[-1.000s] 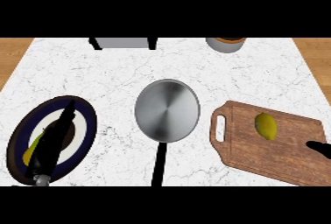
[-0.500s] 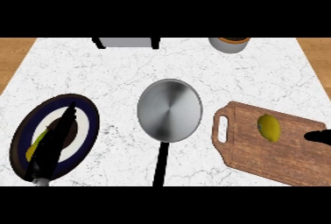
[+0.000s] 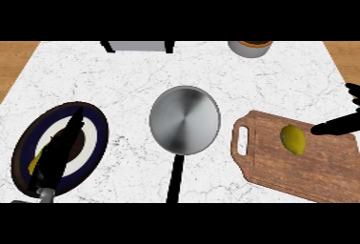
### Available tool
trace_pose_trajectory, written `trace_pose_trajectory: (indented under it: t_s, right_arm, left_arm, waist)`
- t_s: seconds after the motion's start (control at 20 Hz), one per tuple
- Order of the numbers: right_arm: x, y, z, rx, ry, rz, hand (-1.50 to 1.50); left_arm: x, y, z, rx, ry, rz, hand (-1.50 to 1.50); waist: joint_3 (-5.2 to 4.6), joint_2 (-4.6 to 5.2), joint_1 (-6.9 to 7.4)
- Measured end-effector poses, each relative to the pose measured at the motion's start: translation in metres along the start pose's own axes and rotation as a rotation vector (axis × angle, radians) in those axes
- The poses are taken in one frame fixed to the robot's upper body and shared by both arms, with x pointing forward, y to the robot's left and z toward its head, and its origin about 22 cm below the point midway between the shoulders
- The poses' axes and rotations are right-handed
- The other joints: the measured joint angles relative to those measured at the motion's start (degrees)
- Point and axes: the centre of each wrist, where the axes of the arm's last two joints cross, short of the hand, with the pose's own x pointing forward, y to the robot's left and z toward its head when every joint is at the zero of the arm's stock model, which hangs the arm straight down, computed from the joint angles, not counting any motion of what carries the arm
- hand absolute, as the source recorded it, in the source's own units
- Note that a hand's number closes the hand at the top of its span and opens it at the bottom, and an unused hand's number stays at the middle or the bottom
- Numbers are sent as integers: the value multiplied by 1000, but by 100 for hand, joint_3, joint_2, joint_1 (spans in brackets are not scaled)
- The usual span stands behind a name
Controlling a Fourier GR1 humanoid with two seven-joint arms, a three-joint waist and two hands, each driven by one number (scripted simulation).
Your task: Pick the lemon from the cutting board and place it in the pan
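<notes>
Right hand has shifted farther along the right edge since the earlier frame, fingers now spread apart.
Lemon: yellow, oval, long axis near-to-far, unmoved on the far part of the cutting board, right of the pan. One dark finger points at it from just beside; contact unclear. Left hand rests over the plate, fingers straight, together.

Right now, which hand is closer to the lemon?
The right hand. It shows at the view's right edge, just beside the lemon on the cutting board. The left hand is far off over the plate, on the other side of the pan.
</notes>
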Motion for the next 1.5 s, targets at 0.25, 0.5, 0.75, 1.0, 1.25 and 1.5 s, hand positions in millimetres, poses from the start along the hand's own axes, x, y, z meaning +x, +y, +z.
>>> trace_pose_trajectory:
  t_s: [0.25, 0.5, 0.75, 1.0, 1.25, 1.5]
  right_arm:
    - [17, 11, -10, 68, 41, 93, -150]
    - [29, 22, -22, 133, 87, 155, -150]
    - [33, 34, -29, 175, 115, 188, -150]
    - [37, 48, -38, 205, 143, 224, -150]
    - [40, 60, -44, 224, 183, 252, -150]
    - [31, 65, -50, 237, 214, 276, -150]
  left_arm:
    - [1, -3, 0, 2, -8, -2, 0]
    - [-2, -1, 0, -1, -7, -7, 0]
    - [-5, -1, 5, -3, 2, -6, 0]
    - [-2, 0, 9, -3, 3, -1, 0]
    - [-2, 1, 10, 1, 2, -7, 0]
    - [-4, 1, 11, 8, 6, -5, 0]
  waist:
    - [-1, 0, 24]
    - [-2, 3, 28]
    - [0, -6, -2]
    - [-1, -10, 2]
    - [-1, -12, -12]
    - [-2, -16, -38]
